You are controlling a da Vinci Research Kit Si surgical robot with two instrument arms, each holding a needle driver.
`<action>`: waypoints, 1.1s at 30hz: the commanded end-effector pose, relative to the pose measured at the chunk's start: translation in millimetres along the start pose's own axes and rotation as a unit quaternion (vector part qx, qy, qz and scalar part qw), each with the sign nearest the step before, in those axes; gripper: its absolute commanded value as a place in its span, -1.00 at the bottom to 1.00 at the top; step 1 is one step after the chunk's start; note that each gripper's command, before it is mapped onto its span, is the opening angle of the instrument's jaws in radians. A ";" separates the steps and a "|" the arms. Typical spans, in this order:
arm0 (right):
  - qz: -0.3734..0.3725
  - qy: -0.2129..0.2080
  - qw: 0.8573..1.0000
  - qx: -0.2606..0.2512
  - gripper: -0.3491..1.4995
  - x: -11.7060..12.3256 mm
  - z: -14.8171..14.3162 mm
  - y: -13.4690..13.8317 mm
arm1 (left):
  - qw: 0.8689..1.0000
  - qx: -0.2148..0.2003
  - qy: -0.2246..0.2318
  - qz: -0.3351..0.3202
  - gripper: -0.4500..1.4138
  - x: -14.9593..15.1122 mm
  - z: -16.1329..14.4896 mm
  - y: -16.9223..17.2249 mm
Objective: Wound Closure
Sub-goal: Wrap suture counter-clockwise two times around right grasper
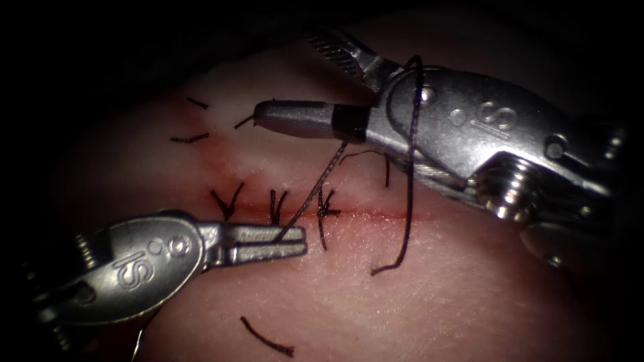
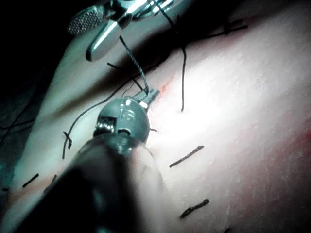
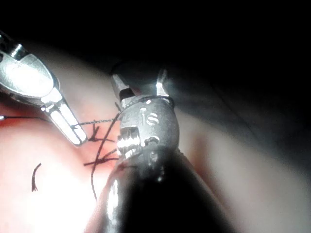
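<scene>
Pale tissue fills your field, its cut running across with tied stitches along it. Your left pincer is closed on the thread beside the cut. Your right pincer is closed above it, thread looped around its body.

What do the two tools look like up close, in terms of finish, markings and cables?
Both are polished silver metal. The left arm's tool has a rounded wrist stamped "IS" and slim ridged jaws. The right arm's tool has a black collar behind smooth grey jaws, the same stamp, a threaded screw and braided steel cables.
</scene>
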 end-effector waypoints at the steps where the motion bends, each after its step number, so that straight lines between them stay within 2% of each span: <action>1: -0.001 -0.017 1.000 0.008 0.76 -0.3 1.7 -0.1 | 1.000 0.002 -0.001 0.004 -1.00 0.6 0.4 -0.7; 4: -0.019 -0.048 0.998 0.027 0.72 -2.1 2.0 -0.4 | 1.000 0.009 -0.002 0.019 -1.00 1.8 -0.6 -0.7; 6: -0.023 -0.054 0.998 0.035 0.69 -2.7 2.0 -0.6 | 1.000 0.013 -0.004 0.023 -1.00 2.1 -1.0 -0.9; 8: -0.036 -0.079 0.994 0.066 0.62 -4.3 2.1 -1.3 | 0.998 0.034 -0.019 0.039 -1.00 3.0 -2.0 -1.9; 10: -0.050 -0.111 0.987 0.101 0.33 -5.4 1.8 -1.9 | 0.997 0.049 -0.034 0.055 -1.00 3.5 -3.0 -3.0; 11: -0.054 -0.121 0.985 0.111 0.29 -5.7 1.6 -2.1 | 0.996 0.053 -0.040 0.058 -1.00 3.7 -3.3 -3.4; 18: -0.071 -0.150 0.971 0.174 0.25 -7.3 1.2 -2.7 | 0.993 0.064 -0.060 0.079 -1.00 4.4 -3.6 -5.8; 20: -0.073 -0.145 0.968 0.191 0.20 -7.4 1.1 -2.7 | 0.993 0.065 -0.062 0.081 -1.00 4.5 -3.2 -6.6; 21: -0.075 -0.141 0.967 0.200 0.07 -7.4 1.1 -2.6 | 0.992 0.066 -0.063 0.085 -1.00 4.5 -3.0 -7.0; 22: -0.077 -0.133 0.962 0.225 -0.96 -7.3 1.0 -2.5 | 0.991 0.065 -0.068 0.090 -1.00 4.3 -2.2 -7.9; 27: -0.084 -0.092 0.954 0.272 -1.00 -7.2 1.2 -2.1 | 0.992 0.035 -0.079 0.096 -1.00 3.6 1.0 -9.0; 28: -0.090 -0.060 0.951 0.289 -1.00 -7.2 1.4 -1.9 | 0.991 0.025 -0.083 0.098 -1.00 3.2 2.2 -9.0; 31: -0.093 -0.018 0.947 0.308 -1.00 -7.4 1.4 -1.5 | 0.991 0.003 -0.084 0.102 -1.00 2.4 4.1 -8.9; 33: -0.091 0.027 0.941 0.324 -1.00 -7.5 1.3 -1.4 | 0.991 -0.014 -0.083 0.109 -1.00 1.2 5.7 -8.8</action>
